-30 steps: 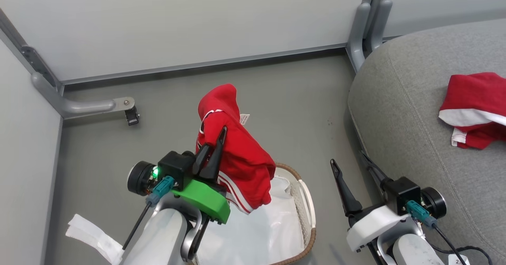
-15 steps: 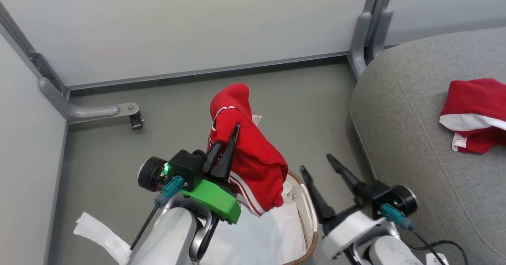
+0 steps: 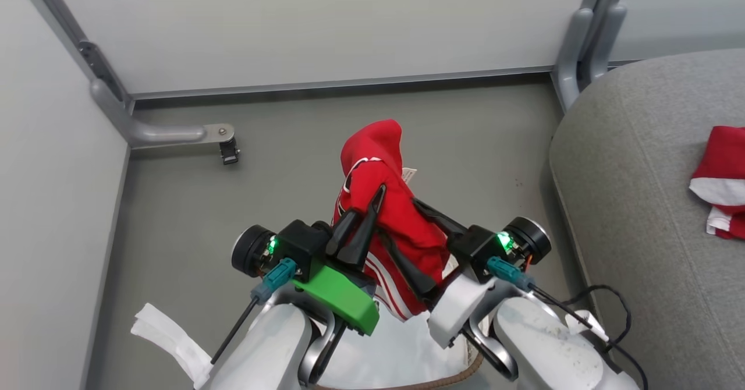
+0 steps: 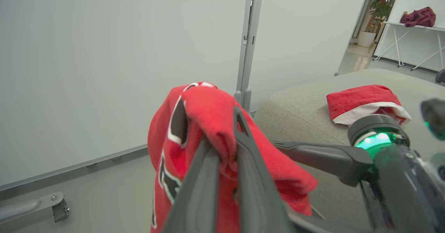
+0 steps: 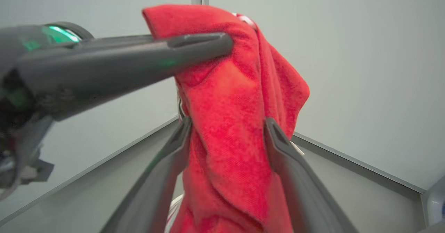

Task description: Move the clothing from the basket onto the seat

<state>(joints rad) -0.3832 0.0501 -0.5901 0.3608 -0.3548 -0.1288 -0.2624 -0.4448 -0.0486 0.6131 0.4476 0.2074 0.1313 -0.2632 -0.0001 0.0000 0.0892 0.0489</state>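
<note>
My left gripper (image 3: 372, 201) is shut on a red piece of clothing (image 3: 384, 157) with white stripes and holds it up above the basket (image 3: 465, 371). Of the basket, a bit of brown rim shows behind my arms. My right gripper (image 3: 398, 218) is open, one finger on each side of the hanging cloth below the left grip. In the right wrist view its fingers (image 5: 274, 135) flank the red fabric (image 5: 229, 121). The left wrist view shows the pinched fold at my left gripper (image 4: 224, 135). A second red-and-white garment (image 3: 722, 180) lies on the grey seat (image 3: 640, 233) at the right.
Pale partition walls close off the back and the left. A grey metal foot with a caster (image 3: 224, 145) juts onto the floor, and a post (image 3: 582, 46) stands by the seat's corner. A white strip (image 3: 169, 343) lies at lower left, and the white liner (image 3: 390, 355) sits in the basket.
My right gripper has swung left from beside the seat and now straddles the hanging garment, still open. The left grip is unchanged. The head camera has shifted, so the scene sits further right.
</note>
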